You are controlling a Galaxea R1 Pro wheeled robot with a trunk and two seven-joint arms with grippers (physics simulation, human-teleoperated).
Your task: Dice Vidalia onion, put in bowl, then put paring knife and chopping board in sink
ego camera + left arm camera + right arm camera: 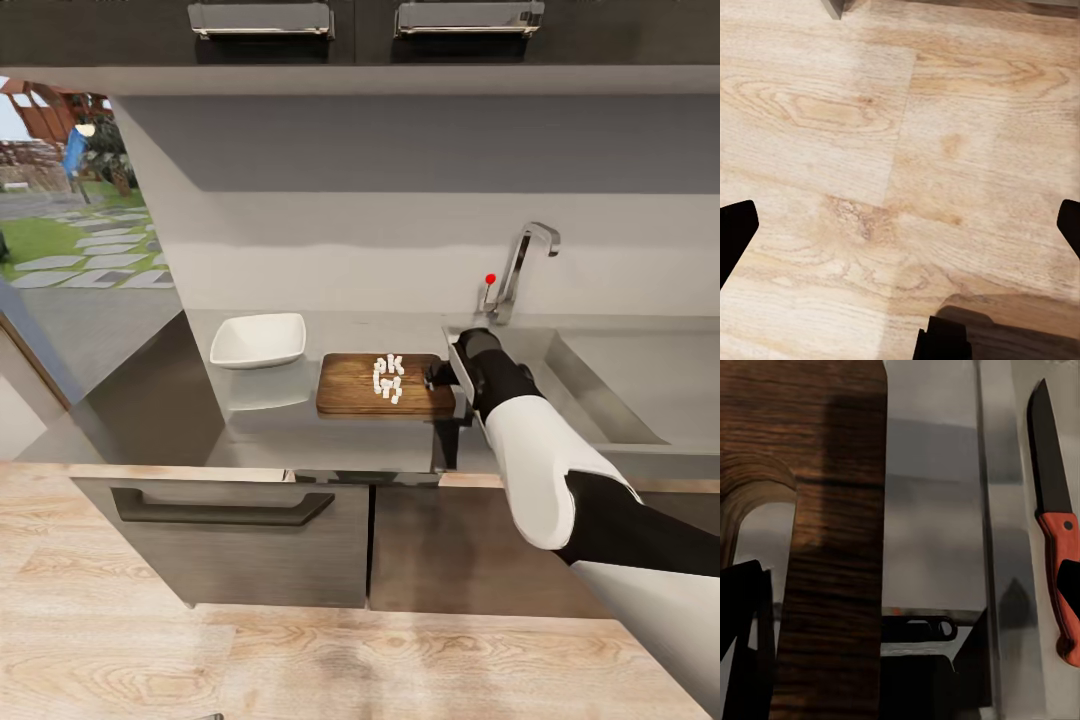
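We see the diced onion (388, 378) piled on the chopping board (350, 388) on the grey countertop (300, 440), the white bowl (258, 340) just left of it. Our right gripper (440, 377) meets the board's right end, fingers spread wide; the paring knife (1056, 517) lies beside. Our left gripper (900, 225) gapes wide above the wooden floor (870, 135).

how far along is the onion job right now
Done: the onion is diced, a heap of white cubes on the board. In hand: the right gripper sits at the board's end by the sink; the knife lies apart. Left: cubes into the empty bowl, then the board into the sink.
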